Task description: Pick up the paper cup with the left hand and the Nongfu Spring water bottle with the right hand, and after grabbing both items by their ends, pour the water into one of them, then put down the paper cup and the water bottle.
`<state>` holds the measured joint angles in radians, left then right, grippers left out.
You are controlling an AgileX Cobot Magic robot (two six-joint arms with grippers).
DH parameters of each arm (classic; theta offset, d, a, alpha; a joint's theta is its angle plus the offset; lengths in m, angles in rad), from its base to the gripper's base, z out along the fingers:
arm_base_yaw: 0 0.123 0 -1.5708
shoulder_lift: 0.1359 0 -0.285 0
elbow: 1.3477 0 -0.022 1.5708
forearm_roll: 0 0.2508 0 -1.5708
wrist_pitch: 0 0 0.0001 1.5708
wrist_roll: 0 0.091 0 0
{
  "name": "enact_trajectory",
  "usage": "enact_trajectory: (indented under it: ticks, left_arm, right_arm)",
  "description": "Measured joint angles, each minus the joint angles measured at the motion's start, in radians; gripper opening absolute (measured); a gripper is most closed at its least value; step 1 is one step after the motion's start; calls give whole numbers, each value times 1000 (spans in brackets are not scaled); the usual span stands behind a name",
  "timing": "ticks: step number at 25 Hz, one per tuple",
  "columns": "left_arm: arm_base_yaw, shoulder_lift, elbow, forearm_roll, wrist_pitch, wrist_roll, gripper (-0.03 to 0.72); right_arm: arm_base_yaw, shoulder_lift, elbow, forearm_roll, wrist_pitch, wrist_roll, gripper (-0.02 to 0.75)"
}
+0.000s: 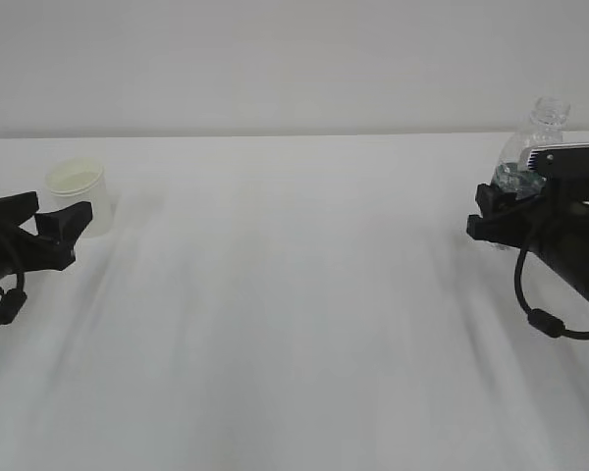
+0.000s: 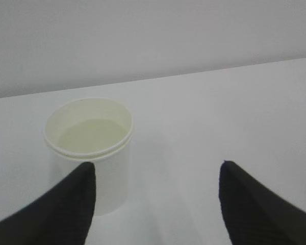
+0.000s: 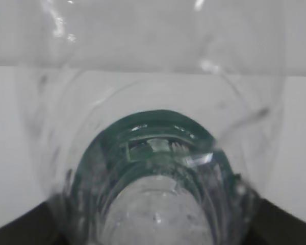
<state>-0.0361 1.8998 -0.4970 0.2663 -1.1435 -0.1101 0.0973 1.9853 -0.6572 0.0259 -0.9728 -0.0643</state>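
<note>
The left end effector [image 2: 155, 176] is spread wide; its left fingertip [image 2: 76, 196] overlaps the paper cup [image 2: 92, 153], which stands upright on the white desk [image 1: 294, 324] at far left, not clamped. The right end effector [image 1: 499, 211] is closed around the lower body of the Nongfu Spring water bottle [image 1: 532, 147], its capless neck up, green label [image 3: 158, 132] between the fingers, at the desk's far right.

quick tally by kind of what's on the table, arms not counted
paper cup: 1
water bottle: 1
total: 2
</note>
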Motion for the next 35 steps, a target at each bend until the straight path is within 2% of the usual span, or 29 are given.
enact_trajectory:
  ticks: [20,35]
  left_arm:
    - [0,0,0,10,0,0,525]
    - [0,0,0,23,0,0,519]
  right_arm:
    - [-17,210,-198,-26,-34,9,430]
    - [-17,225,-212,-26,-34,9,427]
